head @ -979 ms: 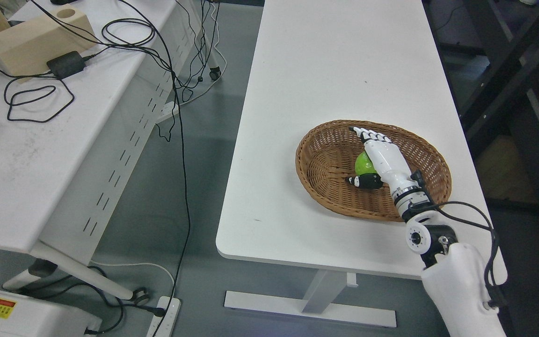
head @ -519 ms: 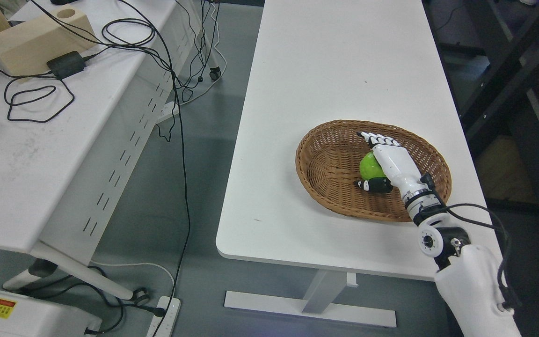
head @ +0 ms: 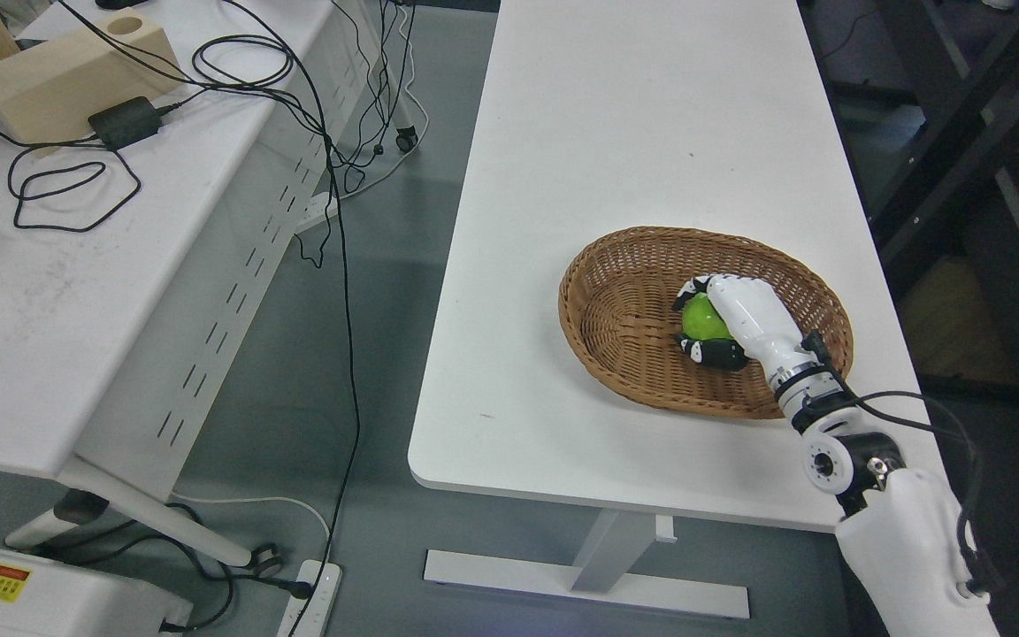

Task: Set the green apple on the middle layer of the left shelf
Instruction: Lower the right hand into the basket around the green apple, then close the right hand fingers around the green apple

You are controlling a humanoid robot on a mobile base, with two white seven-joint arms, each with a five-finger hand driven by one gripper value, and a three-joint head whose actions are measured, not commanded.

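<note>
Fingers newly curled: right hand around green apple in basket

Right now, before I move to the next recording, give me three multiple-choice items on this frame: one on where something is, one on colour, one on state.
1. Where is the apple?
A. on the bare white table
B. inside the wicker basket
C. on the floor

2. What colour is the apple?
A. red
B. yellow
C. green

3. What is the right hand doing?
A. curled around the apple
B. lying flat on the table, away from the basket
C. holding a cable

Answers:
1. B, the apple sits within the basket's woven rim.
2. C, bright green shows between the fingers and the thumb.
3. A, fingers wrap over its top and the dark thumb closes below it.
</note>
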